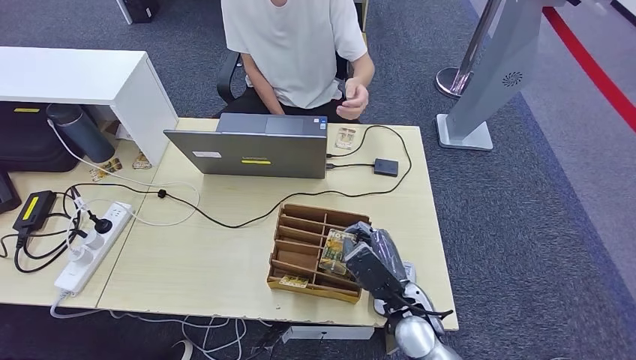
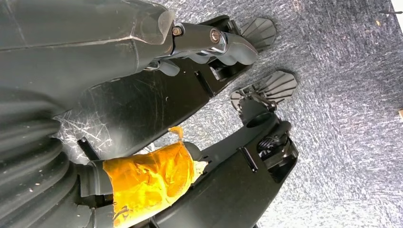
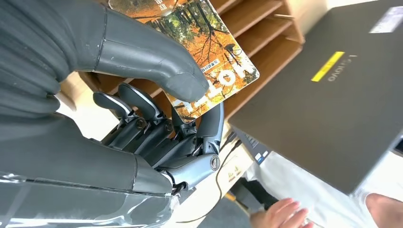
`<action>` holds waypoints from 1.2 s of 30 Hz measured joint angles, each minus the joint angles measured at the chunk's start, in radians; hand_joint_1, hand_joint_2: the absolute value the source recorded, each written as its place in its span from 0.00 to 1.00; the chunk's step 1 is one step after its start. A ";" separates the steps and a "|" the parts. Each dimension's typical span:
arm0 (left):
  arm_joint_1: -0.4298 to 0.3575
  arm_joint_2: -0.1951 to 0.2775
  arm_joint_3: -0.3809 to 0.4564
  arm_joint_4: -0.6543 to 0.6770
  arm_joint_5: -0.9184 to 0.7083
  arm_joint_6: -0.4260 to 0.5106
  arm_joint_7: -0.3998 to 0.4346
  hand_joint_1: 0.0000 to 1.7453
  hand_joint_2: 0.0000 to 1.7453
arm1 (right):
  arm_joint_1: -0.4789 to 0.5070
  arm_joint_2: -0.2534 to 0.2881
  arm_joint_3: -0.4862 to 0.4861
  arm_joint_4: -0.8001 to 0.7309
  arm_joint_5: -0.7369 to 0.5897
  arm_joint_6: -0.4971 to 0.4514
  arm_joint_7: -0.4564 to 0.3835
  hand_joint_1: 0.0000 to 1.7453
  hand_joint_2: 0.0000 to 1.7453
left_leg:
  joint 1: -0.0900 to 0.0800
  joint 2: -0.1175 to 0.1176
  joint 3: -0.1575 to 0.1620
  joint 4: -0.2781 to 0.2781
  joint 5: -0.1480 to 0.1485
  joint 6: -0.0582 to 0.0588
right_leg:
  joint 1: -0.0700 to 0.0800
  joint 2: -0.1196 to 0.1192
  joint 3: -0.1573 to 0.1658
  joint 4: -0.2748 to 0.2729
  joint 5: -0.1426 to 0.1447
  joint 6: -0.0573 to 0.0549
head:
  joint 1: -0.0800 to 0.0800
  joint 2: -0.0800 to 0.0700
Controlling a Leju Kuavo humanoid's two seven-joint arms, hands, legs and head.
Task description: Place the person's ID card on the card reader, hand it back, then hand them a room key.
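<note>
1 wooden tray (image 1: 289,251) with slotted compartments sits near the front edge of a pale desk (image 1: 225,247). The right hand (image 1: 373,255) reaches in from the front right corner, over the tray's right side. In the right wrist view, its thumb (image 3: 157,66) and fingers (image 3: 209,126) pinch a room key (image 3: 199,38), a card printed with orange autumn trees. The key is held above the tray, clear of its compartments.

Behind the tray lies an open stretch of desk crossed by a black cable (image 1: 247,217). Past that stands a grey laptop (image 1: 247,150), its lid towards the robot. To the laptop's right, near the far edge, lie a small card (image 1: 346,137) and a black card reader (image 1: 386,166) on a cable. A person (image 1: 296,49) in a white shirt sits behind the desk, 1 hand (image 1: 352,101) raised above the far edge.

A white power strip (image 1: 90,247) lies on the desk's left part. Grey carpet (image 1: 525,225) opens wide to the right of the desk.

The left hand (image 2: 209,42) hangs above the carpet, fingers extended, holding nothing.
</note>
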 joint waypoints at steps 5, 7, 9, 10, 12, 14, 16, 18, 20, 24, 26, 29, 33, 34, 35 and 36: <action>0.000 0.002 -0.012 0.000 -0.006 -0.014 -0.001 0.00 1.00 | -0.043 0.000 -0.048 -0.012 -0.031 0.024 0.006 1.00 1.00 | 0.000 0.000 0.000 0.000 0.000 0.000 | 0.000 0.000 0.000 0.000 0.000 -0.001 | 0.000 0.000; 0.000 0.002 -0.016 0.000 -0.011 -0.021 0.001 0.00 1.00 | -0.086 0.000 -0.068 -0.008 -0.009 0.013 0.016 1.00 1.00 | 0.000 0.001 0.000 0.000 0.001 0.000 | 0.000 0.001 0.000 0.000 0.001 -0.001 | 0.000 0.000; 0.000 0.002 -0.022 0.000 -0.018 -0.030 0.006 0.00 1.00 | -0.136 0.000 -0.085 0.005 0.048 -0.026 0.029 1.00 1.00 | 0.000 0.000 0.000 0.000 0.001 0.000 | 0.000 0.001 0.000 0.000 0.001 -0.001 | 0.000 0.000; 0.000 0.002 -0.027 0.000 -0.023 -0.038 0.008 0.00 1.00 | -0.163 0.000 -0.092 0.014 0.089 -0.056 0.039 1.00 1.00 | 0.000 0.000 0.000 0.000 0.001 -0.001 | 0.000 0.001 0.000 0.000 0.002 -0.001 | 0.000 0.000; 0.000 0.002 -0.038 0.000 -0.034 -0.055 0.014 0.00 1.00 | -0.226 0.000 -0.105 0.036 0.194 -0.128 0.068 1.00 1.00 | 0.000 0.000 0.000 0.000 0.002 -0.001 | 0.000 0.001 0.000 0.001 0.002 -0.001 | 0.000 0.000; 0.000 0.002 -0.049 0.000 -0.044 -0.069 0.021 0.00 1.00 | -0.291 0.000 -0.118 0.061 0.302 -0.192 0.101 1.00 1.00 | 0.000 0.001 0.000 0.000 0.002 -0.001 | 0.000 0.001 0.000 0.001 0.002 -0.001 | 0.000 0.000; -0.001 0.002 -0.060 0.000 -0.054 -0.079 0.027 0.00 1.00 | -0.347 0.000 -0.128 0.088 0.401 -0.232 0.132 1.00 1.00 | 0.000 0.000 0.000 0.000 0.002 -0.001 | 0.000 0.001 0.000 0.001 0.002 -0.001 | 0.000 0.000; -0.001 0.002 -0.068 0.000 -0.062 -0.089 0.030 0.00 1.00 | -0.394 0.000 -0.136 0.117 0.484 -0.256 0.157 1.00 1.00 | 0.000 0.000 0.000 0.000 0.002 -0.001 | 0.000 0.001 0.000 0.001 0.002 -0.001 | 0.000 0.000; -0.001 0.002 -0.072 0.000 -0.064 -0.097 0.031 0.00 1.00 | -0.429 0.000 -0.140 0.145 0.535 -0.265 0.173 1.00 1.00 | 0.000 0.000 0.000 0.000 0.002 -0.001 | 0.000 0.001 0.000 0.001 0.002 -0.001 | 0.000 0.000; -0.002 0.002 -0.079 0.000 -0.065 -0.109 0.032 0.00 1.00 | -0.466 0.002 -0.141 0.183 0.573 -0.269 0.184 1.00 1.00 | 0.000 0.000 0.000 0.000 0.002 -0.001 | 0.000 0.001 0.000 0.001 0.002 -0.001 | 0.000 0.000; -0.002 0.002 -0.085 0.000 -0.065 -0.115 0.032 0.00 1.00 | -0.476 0.008 -0.141 0.202 0.580 -0.272 0.184 0.50 1.00 | 0.000 0.000 0.000 0.000 0.002 -0.001 | 0.000 0.001 0.000 0.001 0.002 -0.001 | 0.000 0.000; -0.003 0.001 -0.088 0.000 -0.065 -0.123 0.034 0.00 1.00 | -0.484 0.019 -0.142 0.230 0.587 -0.273 0.179 0.00 1.00 | 0.000 0.000 0.000 0.000 0.002 -0.001 | 0.000 0.000 0.000 0.001 0.002 -0.001 | 0.000 0.000; -0.004 0.001 -0.088 0.000 -0.062 -0.138 0.046 0.00 1.00 | -0.486 0.031 -0.141 0.243 0.596 -0.268 0.178 0.00 1.00 | 0.000 0.000 0.000 0.000 0.002 -0.001 | 0.000 0.000 0.000 0.001 0.002 -0.001 | 0.000 0.000; -0.004 0.001 -0.088 0.000 -0.062 -0.137 0.048 0.00 1.00 | -0.486 0.033 -0.141 0.245 0.602 -0.267 0.180 0.00 1.00 | 0.000 0.000 0.000 0.000 0.002 -0.001 | 0.000 0.000 0.000 0.001 0.002 -0.001 | 0.000 0.000; -0.004 0.001 -0.088 0.000 -0.063 -0.134 0.050 0.00 1.00 | -0.486 0.034 -0.140 0.248 0.610 -0.267 0.183 0.00 1.00 | 0.000 0.000 0.000 0.000 0.002 -0.001 | 0.000 0.000 0.000 0.001 0.002 -0.001 | 0.000 0.000; -0.004 0.001 -0.088 0.000 -0.063 -0.129 0.050 0.00 1.00 | -0.486 0.034 -0.140 0.250 0.618 -0.266 0.186 0.00 1.00 | 0.000 0.000 0.000 0.000 0.002 -0.001 | 0.000 0.000 0.000 0.001 0.002 -0.001 | 0.000 0.000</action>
